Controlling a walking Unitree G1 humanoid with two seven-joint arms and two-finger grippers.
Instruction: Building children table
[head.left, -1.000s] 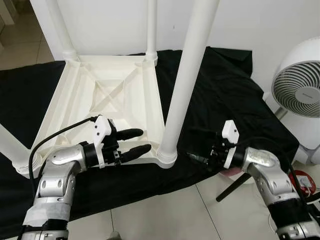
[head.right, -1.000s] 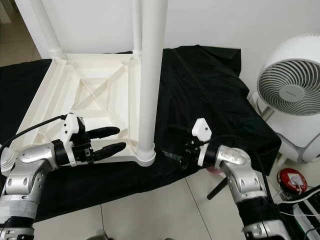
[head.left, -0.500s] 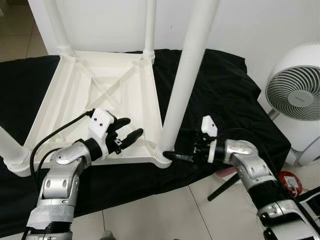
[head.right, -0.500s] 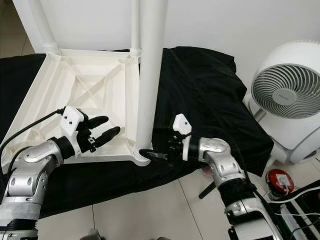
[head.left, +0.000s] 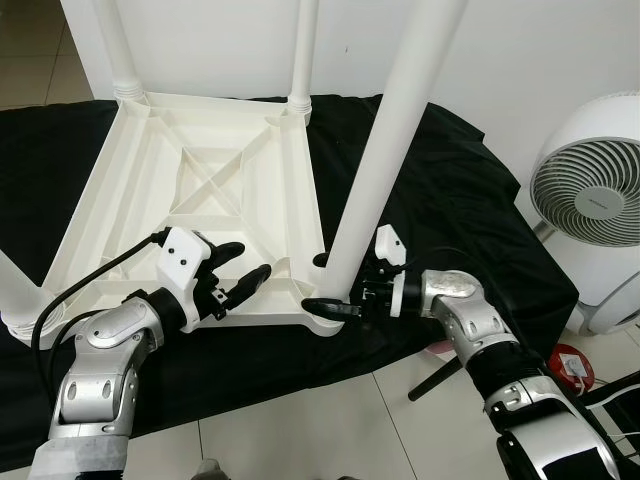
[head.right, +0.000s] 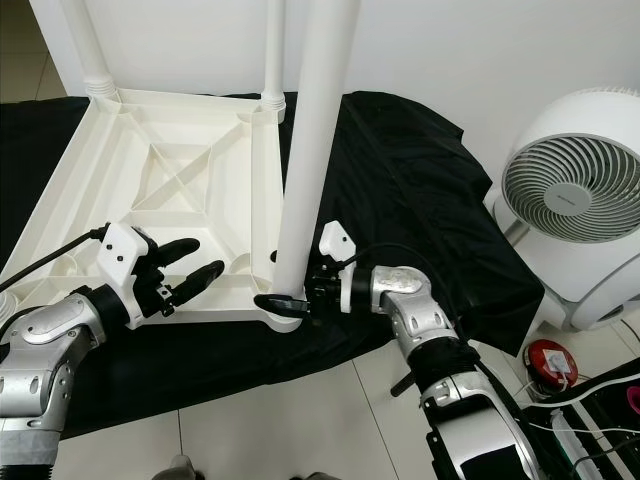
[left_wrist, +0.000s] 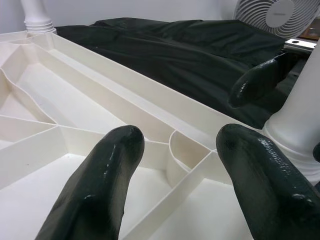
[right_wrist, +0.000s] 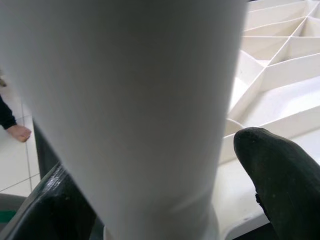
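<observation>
Our right gripper (head.left: 328, 283) straddles the near leg (head.left: 385, 170) base w/ fingers spread; left gripper (head.left: 243, 275), at 9 o'clock, open over tabletop (head.left: 190, 180). Off-centre squeeze could tilt leg.

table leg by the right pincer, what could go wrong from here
The near table leg leans rather than standing straight; with the right pincer straddling its base, a push could wrench it from the corner socket. The left pincer hovers open over the upturned tabletop, so nothing steadies it on the black cloth.
</observation>
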